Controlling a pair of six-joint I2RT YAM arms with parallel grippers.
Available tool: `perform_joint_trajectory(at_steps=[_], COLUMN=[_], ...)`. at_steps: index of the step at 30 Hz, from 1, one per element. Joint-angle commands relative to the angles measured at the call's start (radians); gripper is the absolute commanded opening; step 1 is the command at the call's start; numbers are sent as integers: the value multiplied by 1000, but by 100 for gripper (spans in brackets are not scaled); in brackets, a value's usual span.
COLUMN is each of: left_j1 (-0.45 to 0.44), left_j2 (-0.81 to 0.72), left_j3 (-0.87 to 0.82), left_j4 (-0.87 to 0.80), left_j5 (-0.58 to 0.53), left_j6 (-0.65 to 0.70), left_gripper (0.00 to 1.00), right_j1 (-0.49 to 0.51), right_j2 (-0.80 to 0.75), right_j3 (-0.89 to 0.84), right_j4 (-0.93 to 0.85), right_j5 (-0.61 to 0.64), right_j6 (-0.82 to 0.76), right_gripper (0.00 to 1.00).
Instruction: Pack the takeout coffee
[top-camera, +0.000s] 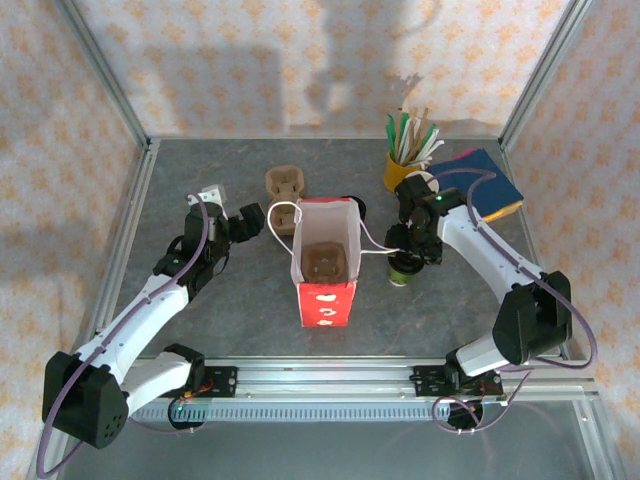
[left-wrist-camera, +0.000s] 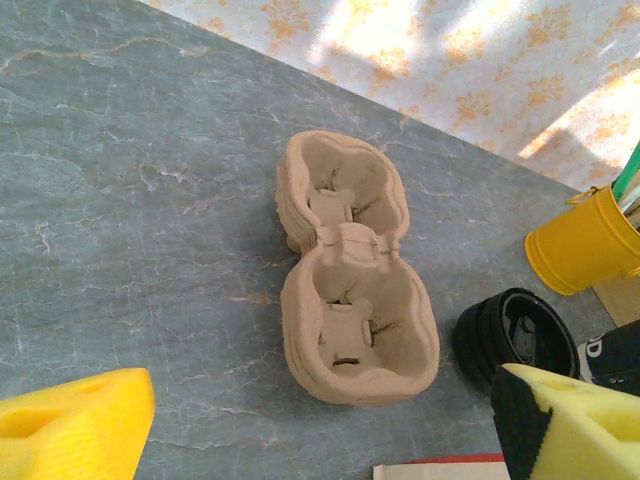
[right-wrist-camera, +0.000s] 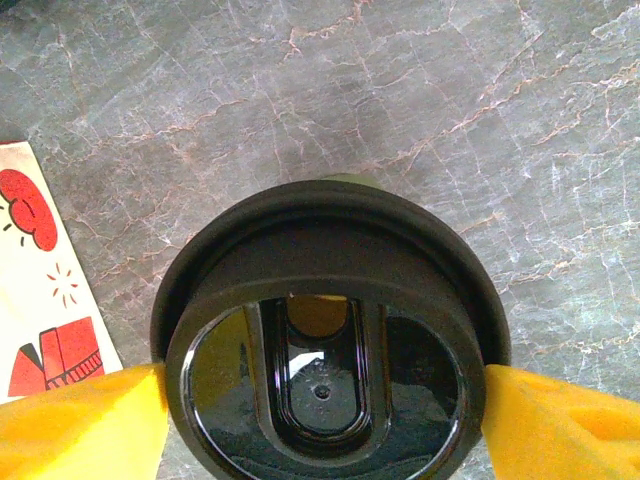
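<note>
The coffee (top-camera: 404, 270) is just right of the open bag (top-camera: 325, 300), level with its mouth. From the right wrist its black lid (right-wrist-camera: 320, 330) faces up. The right gripper (right-wrist-camera: 320, 390) sits over it with a yellow finger (right-wrist-camera: 80, 420) at each side of the lid's rim: jaws wide, not yet closed on the coffee. I cannot tell whether the coffee rests on the table (top-camera: 250, 300).

A brown pulp piece (top-camera: 325, 262) lies in the bottom of the bag. Left of the bag, the left gripper (top-camera: 250, 220) is spread wide and holds nothing. It is aimed at the carrier (left-wrist-camera: 350, 280), which lies flat on the table, apart from its fingers (left-wrist-camera: 70, 425). The yellow cup (top-camera: 400, 170) of sticks stands at the back right.
</note>
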Motion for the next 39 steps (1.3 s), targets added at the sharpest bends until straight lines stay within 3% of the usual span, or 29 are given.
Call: perform_joint_trajectory(at_steps=[1,8,17,39], left_j1=[8,8,8,9], left_j2=[9,10,22,18], left_j3=[39,36,42,38], left_j4=[-24,-23,-17,-23], left_j5=[14,15,25,28], left_j6=[17,17,20,24], left_gripper=[89,89,89,89], right_j1=[8,10,33,28], right_j2=[20,44,74,90], right_j3=[6,9,4,-150], right_j4=[-5,-21,-28,112], right_j5=[30,47,82,-24], right_j6=[16,26,43,15], right_gripper=[78,74,77,72])
